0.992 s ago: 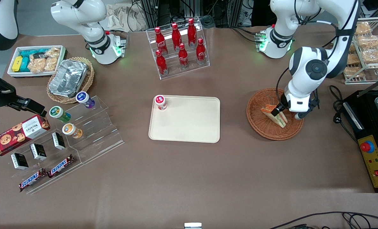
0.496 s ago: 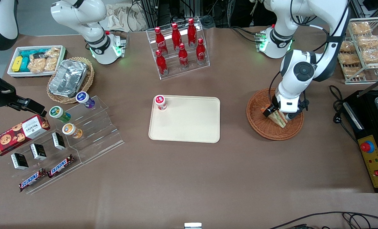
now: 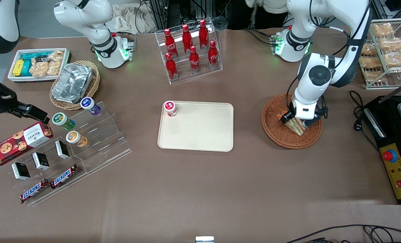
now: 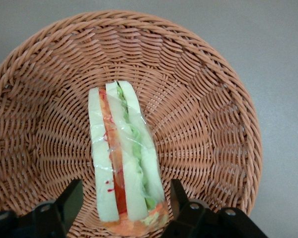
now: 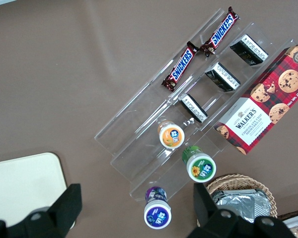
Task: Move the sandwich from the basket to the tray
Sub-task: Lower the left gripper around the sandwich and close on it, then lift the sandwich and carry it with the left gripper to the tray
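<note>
Right of centre in the front view: gripper (image 3: 295,118) low inside the round reddish-brown wicker basket (image 3: 275,130), hiding part of the sandwich (image 3: 297,127). In the wrist view, sandwich (image 4: 123,163) wrapped in clear film, standing on edge on the basket (image 4: 213,94) floor, layers of red, pale and green filling showing. One dark finger (image 4: 71,199) on either flank, spread wide, a strip of weave visible between each finger and the bread. Nothing clamped yet (whether the tips reach the weave, hard to say).

Judged step: closing on the wedge before lifting. Task barely begun, with the sandwich in the basket and the cream tray (image 3: 204,135) at the middle of the frame, well apart from it. Small red-capped jar (image 3: 170,108) standing on the tray's upper left corner; the rest of the tray surface bare.

Possible trouble from here:
- Slick film plus soft bread: too light a squeeze and a slip on the lift; too hard and crushed layers.
- Wedge tapering along its length, so a hold near the narrow end likely to pivot or tip.
- Light basket, possibly dragged or lifted along if a fingertip catches the weave.
- Landing too near the jar, a knock-over (better toward the open middle).
</note>
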Motion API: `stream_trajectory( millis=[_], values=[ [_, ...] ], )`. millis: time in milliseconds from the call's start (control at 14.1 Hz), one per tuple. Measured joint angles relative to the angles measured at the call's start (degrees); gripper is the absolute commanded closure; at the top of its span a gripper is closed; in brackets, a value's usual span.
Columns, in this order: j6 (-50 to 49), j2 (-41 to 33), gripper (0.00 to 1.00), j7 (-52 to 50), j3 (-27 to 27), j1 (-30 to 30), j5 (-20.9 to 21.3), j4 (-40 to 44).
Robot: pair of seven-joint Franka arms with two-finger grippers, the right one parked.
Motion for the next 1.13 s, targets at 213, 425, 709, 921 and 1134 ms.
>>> stream_trajectory(
  millis=[213,425,709,921,1134],
  values=[
    [0.1,0.0,0.86,-1.0,0.1,0.0,0.6,0.0],
    [0.1,0.0,1.0,-3.5,0.1,0.0,2.6,0.5],
    [-18.1,-0.9,1.0,-0.9,-0.1,0.0,4.7,10.6],
    [-35.3,-1.2,1.0,8.9,-0.2,-0.1,2.0,24.6],
    [-43.3,-0.8,1.0,14.5,-0.7,-0.1,0.2,31.6]
  ],
)
